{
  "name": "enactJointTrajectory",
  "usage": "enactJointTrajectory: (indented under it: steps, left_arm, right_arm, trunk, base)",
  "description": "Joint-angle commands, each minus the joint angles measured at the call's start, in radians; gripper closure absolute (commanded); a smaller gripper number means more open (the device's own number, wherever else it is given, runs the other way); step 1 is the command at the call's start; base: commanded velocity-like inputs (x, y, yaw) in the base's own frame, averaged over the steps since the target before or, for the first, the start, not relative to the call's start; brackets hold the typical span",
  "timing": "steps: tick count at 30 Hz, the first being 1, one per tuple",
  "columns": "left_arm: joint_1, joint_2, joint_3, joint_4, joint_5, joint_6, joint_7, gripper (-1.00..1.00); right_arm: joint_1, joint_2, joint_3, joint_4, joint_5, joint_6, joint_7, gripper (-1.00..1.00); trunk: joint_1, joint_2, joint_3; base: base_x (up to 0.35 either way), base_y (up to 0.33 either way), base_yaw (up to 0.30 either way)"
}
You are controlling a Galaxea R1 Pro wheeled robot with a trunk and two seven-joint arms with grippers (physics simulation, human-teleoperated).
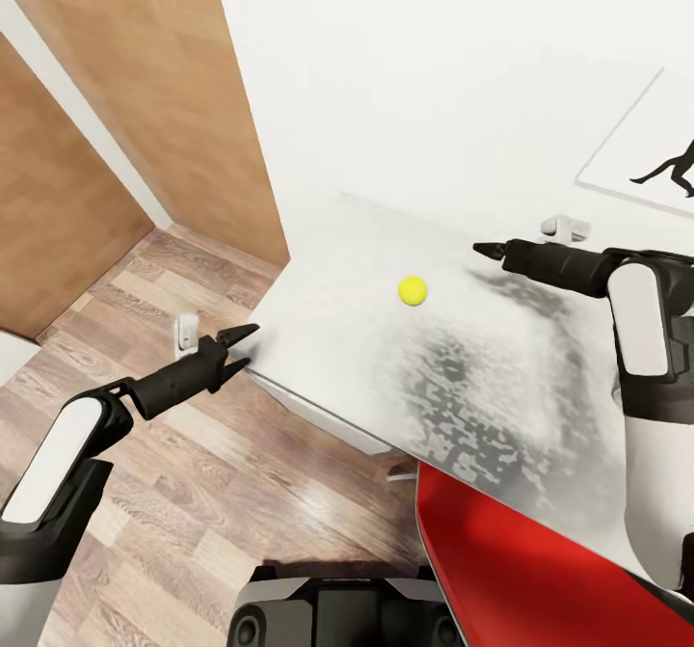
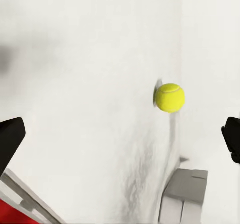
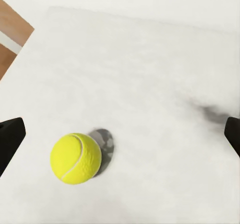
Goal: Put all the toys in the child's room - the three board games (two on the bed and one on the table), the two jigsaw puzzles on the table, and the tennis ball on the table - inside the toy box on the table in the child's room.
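The tennis ball (image 1: 413, 290) is lying alone on the white table (image 1: 347, 338), well in from the table's edge and well apart from both of my pincers. I am judging the main risk here to be the ball itself: it is round and free on a smooth top, so if one finger is touching it before the other, it will probably be rolling away, perhaps off the edge of the table toward the wooden floor (image 1: 193, 493). A second risk, I think, is that a finger is coming down too low and striking the table beside the ball. My right pincer (image 1: 482, 249) is reaching over the table on the far side of the ball, with the arm stretched almost level and the fingers pointing toward the ball; from the head its tips are looking close together, but at the wrist both dark fingers (image 3: 10, 136) are standing wide apart, with the ball between them and nothing held. My left pincer (image 1: 241, 348) is hovering just off the table's near edge, over the floor, its fingers spread and empty, aiming across the table at the ball. A small white fitting (image 1: 186, 332) is sitting near this pincer.
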State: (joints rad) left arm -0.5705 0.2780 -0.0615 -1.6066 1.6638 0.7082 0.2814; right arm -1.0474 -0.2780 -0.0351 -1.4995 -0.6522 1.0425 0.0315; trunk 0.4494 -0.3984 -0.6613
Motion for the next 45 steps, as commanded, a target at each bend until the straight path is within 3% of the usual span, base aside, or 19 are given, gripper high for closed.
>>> enactJointTrajectory:
  steps: [1,8,12,13,16,17,20,24,32,45]
  left_arm:
    - [0.003,-0.007,-0.001,-0.001,0.010,0.000,0.009,-1.00]
    - [0.020,-0.030,-0.003,-0.001,0.009,0.000,0.012,-1.00]
    - [0.029,-0.036,-0.001,-0.001,0.009,0.001,0.009,-1.00]
    - [0.029,-0.036,-0.001,-0.001,0.009,0.001,0.009,-1.00]
    - [0.032,-0.038,0.000,-0.001,0.008,0.003,0.004,-1.00]
    - [0.032,-0.038,0.000,-0.001,0.008,0.003,0.004,-1.00]
    - [0.033,-0.039,0.001,-0.001,0.008,0.008,-0.002,-1.00]
    - [0.035,-0.038,0.005,-0.001,0.008,0.012,-0.021,-1.00]
    - [0.042,-0.028,0.014,-0.001,0.008,0.014,-0.074,-1.00]
    - [0.045,-0.027,0.014,-0.001,0.007,0.014,-0.080,-1.00]
  right_arm:
    - [-0.003,0.002,0.011,0.005,0.002,0.005,-0.008,-1.00]
    - [-0.022,0.048,0.082,0.047,0.002,0.005,-0.101,-1.00]
    - [-0.037,0.120,0.125,0.095,0.003,0.005,-0.195,-1.00]
    - [-0.037,0.120,0.125,0.095,0.003,0.005,-0.195,-1.00]
    - [-0.045,0.177,0.142,0.121,0.005,0.005,-0.252,-1.00]
    - [-0.045,0.177,0.142,0.121,0.005,0.005,-0.252,-1.00]
    - [-0.058,0.222,0.151,0.134,0.006,0.005,-0.285,-1.00]
    - [-0.068,0.249,0.166,0.139,0.008,0.005,-0.303,-1.00]
    - [-0.076,0.273,0.210,0.144,0.014,0.005,-0.320,-1.00]
    - [-0.078,0.274,0.221,0.146,0.016,0.005,-0.360,-1.00]
  trunk:
    - [0.001,-0.002,-0.001]
    - [0.001,-0.002,-0.001]
    - [0.001,-0.002,-0.001]
    - [0.001,-0.002,-0.001]
    - [0.001,-0.002,-0.001]
    - [0.001,-0.002,-0.001]
    - [0.001,-0.002,-0.001]
    - [0.001,-0.002,-0.001]
    - [0.001,-0.002,-0.001]
    - [0.001,-0.002,-0.001]
  base:
    - [0.000,0.000,0.003]
    - [0.000,0.000,0.001]
    - [0.000,0.000,0.000]
    - [0.000,0.000,0.000]
    - [0.000,0.000,0.000]
    - [0.000,0.000,0.000]
    - [0.000,0.000,0.000]
    - [0.000,0.000,0.000]
    - [0.000,0.000,0.002]
    - [0.000,0.000,0.067]
